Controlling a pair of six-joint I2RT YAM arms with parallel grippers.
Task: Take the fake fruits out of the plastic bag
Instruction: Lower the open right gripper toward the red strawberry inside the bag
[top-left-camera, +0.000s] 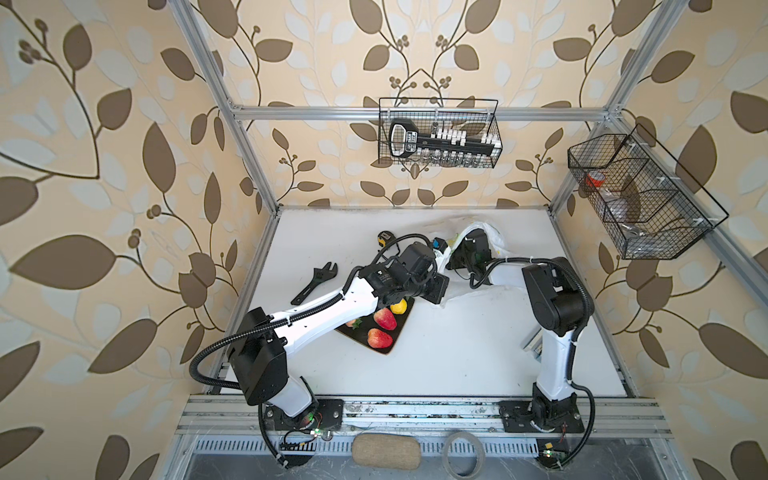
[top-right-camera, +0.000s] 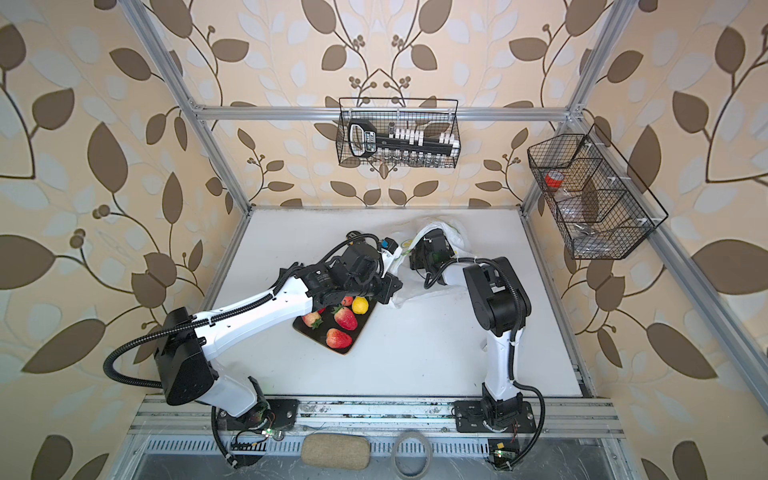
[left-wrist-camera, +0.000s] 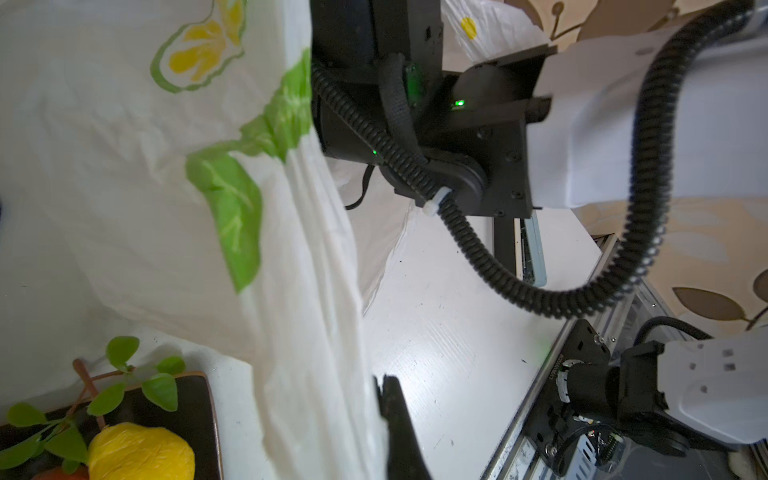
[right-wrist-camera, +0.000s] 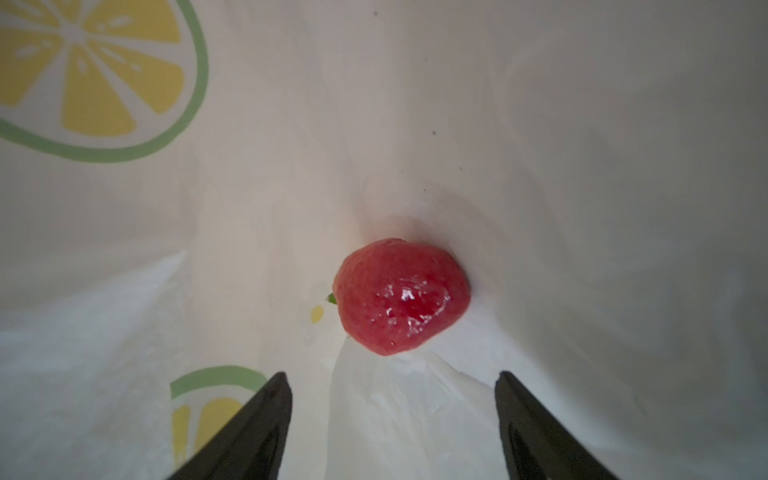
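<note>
The right jaws are wide open inside the plastic bag (right-wrist-camera: 415, 104) and hold nothing. One red strawberry (right-wrist-camera: 401, 297) lies just past them, mid-frame. The left jaws are shut on the bag's edge, and five more fake fruits (top-right-camera: 345, 318) sit on one black tray (top-right-camera: 321, 333), mid-frame in a top view.

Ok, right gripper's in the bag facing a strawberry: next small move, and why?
Probably ease the right gripper forward until its open jaws straddle the strawberry: it lies loose in the plastic bag just beyond them, and the left gripper grips the bag.
</note>
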